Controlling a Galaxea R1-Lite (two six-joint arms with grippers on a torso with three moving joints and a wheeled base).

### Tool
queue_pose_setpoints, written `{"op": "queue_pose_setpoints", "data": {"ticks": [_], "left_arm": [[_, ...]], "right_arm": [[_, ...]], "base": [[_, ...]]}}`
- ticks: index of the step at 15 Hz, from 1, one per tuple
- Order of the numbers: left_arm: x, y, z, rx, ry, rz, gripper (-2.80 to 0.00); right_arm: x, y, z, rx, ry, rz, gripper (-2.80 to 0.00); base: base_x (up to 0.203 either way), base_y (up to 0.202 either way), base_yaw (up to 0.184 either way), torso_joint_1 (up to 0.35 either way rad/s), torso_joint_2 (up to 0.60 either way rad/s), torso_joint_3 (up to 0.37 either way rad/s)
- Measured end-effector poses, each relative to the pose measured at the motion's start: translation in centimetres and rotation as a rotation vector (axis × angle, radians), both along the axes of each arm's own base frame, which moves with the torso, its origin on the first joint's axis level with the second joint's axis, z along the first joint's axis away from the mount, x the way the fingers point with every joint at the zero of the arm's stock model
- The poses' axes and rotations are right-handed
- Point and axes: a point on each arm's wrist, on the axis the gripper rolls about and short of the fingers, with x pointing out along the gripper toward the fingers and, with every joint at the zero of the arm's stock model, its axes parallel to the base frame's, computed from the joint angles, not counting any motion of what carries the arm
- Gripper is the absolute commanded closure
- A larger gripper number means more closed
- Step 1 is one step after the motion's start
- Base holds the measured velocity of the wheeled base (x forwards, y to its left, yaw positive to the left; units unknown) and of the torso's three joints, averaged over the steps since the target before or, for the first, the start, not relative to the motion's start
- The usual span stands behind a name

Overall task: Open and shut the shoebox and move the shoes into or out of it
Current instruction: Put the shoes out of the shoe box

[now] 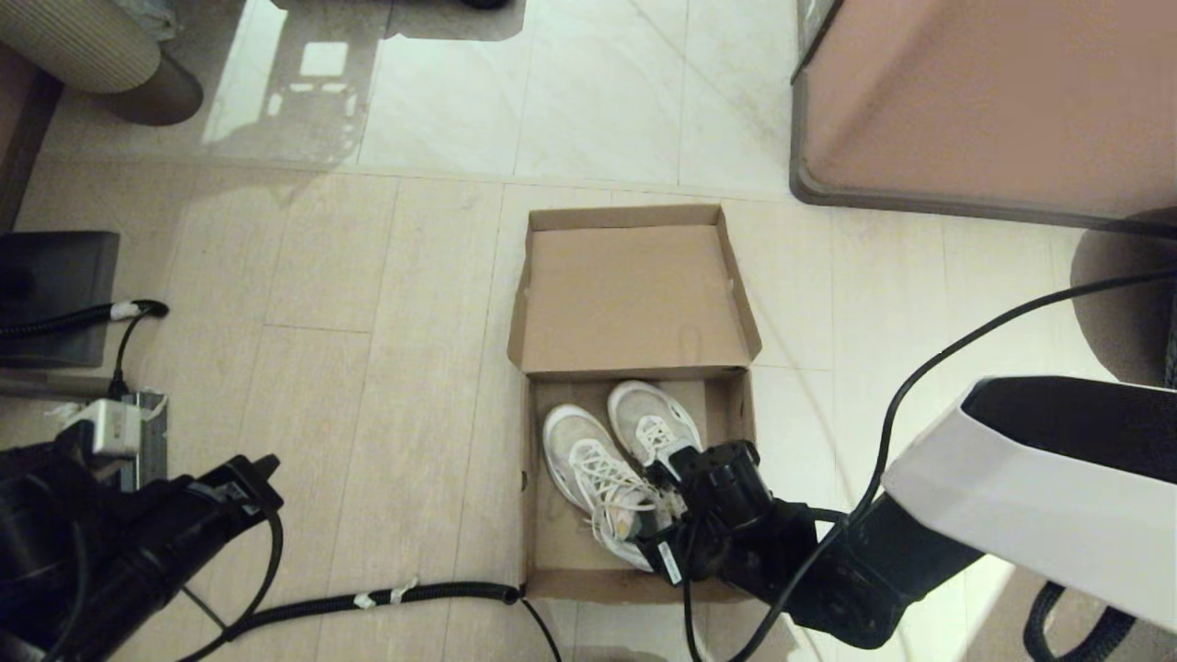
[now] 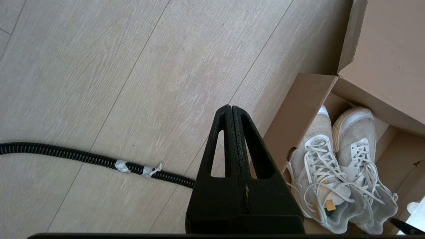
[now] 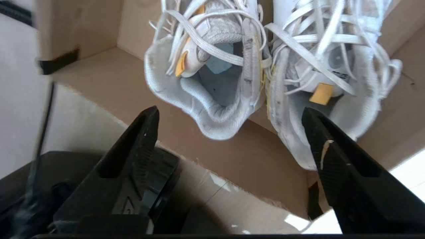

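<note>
The brown cardboard shoebox point(image 1: 552, 552) stands on the floor in the middle of the head view, its hinged lid point(image 1: 634, 294) flipped back and lying open. Both white mesh shoes point(image 1: 607, 464) lie side by side inside, toes toward the lid. My right gripper point(image 1: 664, 504) hovers open just above the heels; in its wrist view the jaws stand wide apart point(image 3: 229, 113), one beside the left shoe's heel and the other over the right shoe's opening, touching neither, with the box's near wall point(image 3: 232, 156) below. My left gripper point(image 2: 231, 108) is shut and empty, raised above the floor on the left, away from the shoebox.
A black corrugated cable point(image 1: 368, 602) runs across the floor to the box's near left corner. A large pinkish-brown block with a dark rim point(image 1: 993, 101) stands at the back right. A dark case point(image 1: 55, 294) and a power adapter point(image 1: 106, 428) sit at the left.
</note>
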Motion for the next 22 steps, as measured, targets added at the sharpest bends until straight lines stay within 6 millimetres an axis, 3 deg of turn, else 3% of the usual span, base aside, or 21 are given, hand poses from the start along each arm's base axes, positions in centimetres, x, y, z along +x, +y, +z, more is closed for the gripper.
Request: {"op": "queue_pose_setpoints", "data": {"ticks": [5, 9, 16, 21, 22], "left_arm": [[0.1, 0.0, 0.1, -0.001, -0.004, -0.002, 0.0], [0.3, 0.0, 0.3, 0.001, -0.012, -0.003, 0.0], [0.7, 0.0, 0.3, 0.003, -0.015, -0.004, 0.0], [0.7, 0.0, 0.4, 0.021, -0.016, -0.007, 0.0], [0.7, 0.0, 0.4, 0.033, -0.017, -0.01, 0.0]], "right_arm": [[1.9, 1.1, -2.3, -0.082, -0.025, -0.05, -2.8], [4.3, 0.8, -4.1, -0.161, -0.064, -0.146, -2.8], [8.2, 1.7, -4.7, -0.153, -0.071, -0.183, -2.8], [9.2, 2.5, -5.4, -0.189, -0.023, -0.178, -2.8], [9.3, 2.6, -5.4, -0.198, -0.013, -0.177, 0.0]], "base": [[0.0, 0.0, 0.0, 0.0, 0.0, 0.0], [0.0, 0.0, 0.0, 0.0, 0.0, 0.0], [0.0, 0.0, 0.0, 0.0, 0.0, 0.0], [0.0, 0.0, 0.0, 0.0, 0.0, 0.0], [0.0, 0.0, 0.0, 0.0, 0.0, 0.0]]}}
